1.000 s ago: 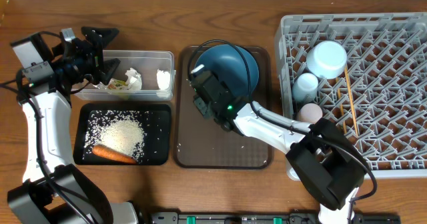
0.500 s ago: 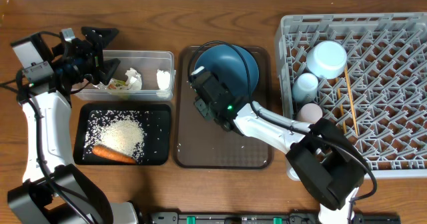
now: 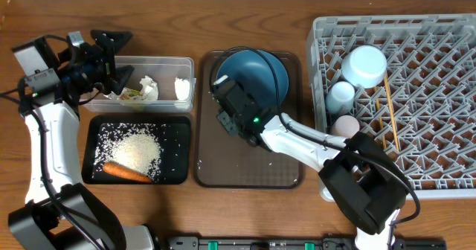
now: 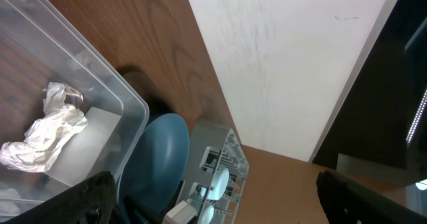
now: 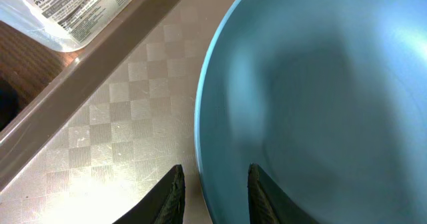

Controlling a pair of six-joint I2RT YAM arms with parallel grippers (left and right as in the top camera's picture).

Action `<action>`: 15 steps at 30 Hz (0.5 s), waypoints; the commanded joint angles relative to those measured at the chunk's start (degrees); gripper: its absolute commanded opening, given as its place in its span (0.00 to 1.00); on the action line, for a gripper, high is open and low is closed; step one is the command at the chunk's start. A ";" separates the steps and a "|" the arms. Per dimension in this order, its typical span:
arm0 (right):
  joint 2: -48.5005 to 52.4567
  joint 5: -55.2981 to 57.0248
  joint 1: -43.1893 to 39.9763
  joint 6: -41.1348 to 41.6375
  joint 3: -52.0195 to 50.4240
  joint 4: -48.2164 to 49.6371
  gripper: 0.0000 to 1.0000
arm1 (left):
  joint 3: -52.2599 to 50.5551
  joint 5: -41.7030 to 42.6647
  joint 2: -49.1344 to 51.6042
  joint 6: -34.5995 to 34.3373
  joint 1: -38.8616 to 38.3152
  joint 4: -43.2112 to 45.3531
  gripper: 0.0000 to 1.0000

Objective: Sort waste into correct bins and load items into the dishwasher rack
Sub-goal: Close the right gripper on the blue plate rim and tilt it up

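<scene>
The round blue plate (image 3: 260,71) (image 5: 320,97) lies on the brown serving tray (image 3: 249,161). My right gripper (image 3: 222,86) (image 5: 215,169) straddles its left rim, one finger inside and one outside, with a gap still showing outside. My left gripper (image 3: 117,56) (image 4: 213,177) hovers wide open and empty over the left end of the clear tub (image 3: 192,79) (image 4: 100,97). That tub holds paper wads (image 3: 149,86) (image 4: 43,134) and the foil wrapper (image 3: 132,94). Rice (image 3: 137,149) and the carrot (image 3: 126,172) lie in the black tray (image 3: 93,149).
The grey rack (image 3: 446,131) at the right holds the pale bowl (image 3: 364,65), blue cup (image 3: 342,94), pink cup (image 3: 344,126) and chopsticks (image 3: 390,116). The right arm's cable loops over the plate. Bare wood lies in front of the trays.
The right gripper's fingers have drawn closer together around the plate's rim. Both arms and the plate have stayed in place.
</scene>
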 commanded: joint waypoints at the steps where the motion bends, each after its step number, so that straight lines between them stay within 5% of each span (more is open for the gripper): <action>1: 0.87 -0.31 0.17 -0.28 0.04 -0.22 0.29 | -0.22 0.57 0.07 0.09 0.20 -0.11 0.98; 7: 0.87 -0.26 0.24 -0.33 0.04 -0.46 0.22 | -0.22 0.57 0.07 0.09 0.20 -0.13 0.98; 12: 0.87 -0.24 0.22 -0.33 0.04 -0.13 0.03 | -0.22 0.57 0.07 0.09 0.20 -0.13 0.98; 15: 0.76 -0.26 0.17 -0.31 0.04 0.17 0.01 | -0.22 0.57 0.07 0.09 0.20 -0.13 0.98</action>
